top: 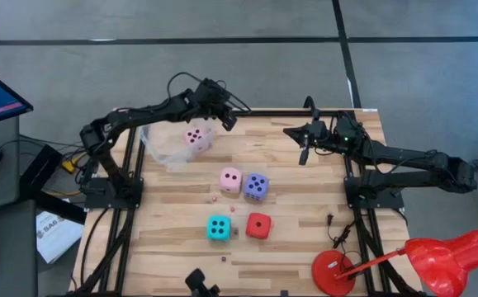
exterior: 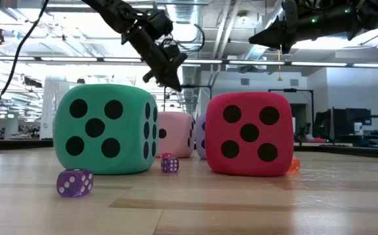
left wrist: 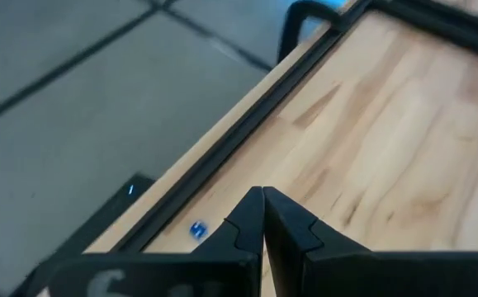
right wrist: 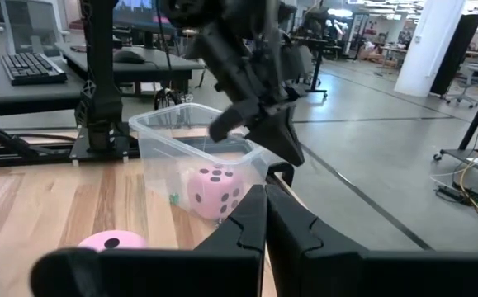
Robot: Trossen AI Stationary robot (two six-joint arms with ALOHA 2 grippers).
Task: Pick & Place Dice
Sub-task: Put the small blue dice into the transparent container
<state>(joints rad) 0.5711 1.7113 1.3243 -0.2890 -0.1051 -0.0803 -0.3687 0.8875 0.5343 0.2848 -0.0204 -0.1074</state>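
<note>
L gripper (top: 232, 124) pressed together, over table's (top: 305, 247) far edge, pink die (top: 196, 136) in tub (top: 166, 148) just beside, R gripper (top: 303, 157) pressed together too, bare wood below.

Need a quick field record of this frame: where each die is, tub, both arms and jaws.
tub: clear tub at the table's far left
in tub: pink die
on table: pink die beside violet-blue die; cyan die and red die nearer the front
left gripper: raised by the tub, jaws shut, empty
right gripper: raised at far right, jaws shut, empty
</note>
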